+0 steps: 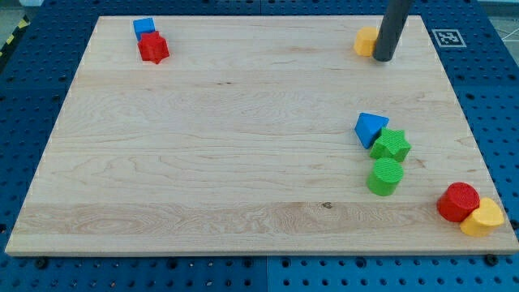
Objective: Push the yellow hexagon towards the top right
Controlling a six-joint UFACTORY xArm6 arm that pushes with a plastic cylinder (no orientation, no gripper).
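- The rod's tip [383, 58] sits right against the view's-right side of the yellow hexagon [366, 40], up near the top edge of the wooden board [227, 146]. There's no gripper on this arm, just a plain dark rod, so nothing to open or close.
- The rod covers part of the hexagon, so only its left portion shows.
- Everything else is well away from the hexagon. A blue cube [144, 27] and a red star-ish block [152, 49] touch each other far off to its left, near the board's top-left corner.
- Well below the hexagon there's a little cluster: a blue triangle [370, 129], a green star [392, 146] pressed up beside it, and a green cylinder [385, 177] just under the star.
- Further down and to the right of the hexagon — almost at the board's bottom-right corner — a red cylinder [458, 202] touches another yellow block [483, 218]; can't quite make out that one's shape.
- Room-wise, the hexagon is close to the top edge, with a short stretch of bare wood between it and the top-right corner. The rod itself is the only thing on that side.
- Past the corner, on the blue pegboard table [495, 97], there's a black-and-white square marker tag [448, 37] — a pattern, no readable text.
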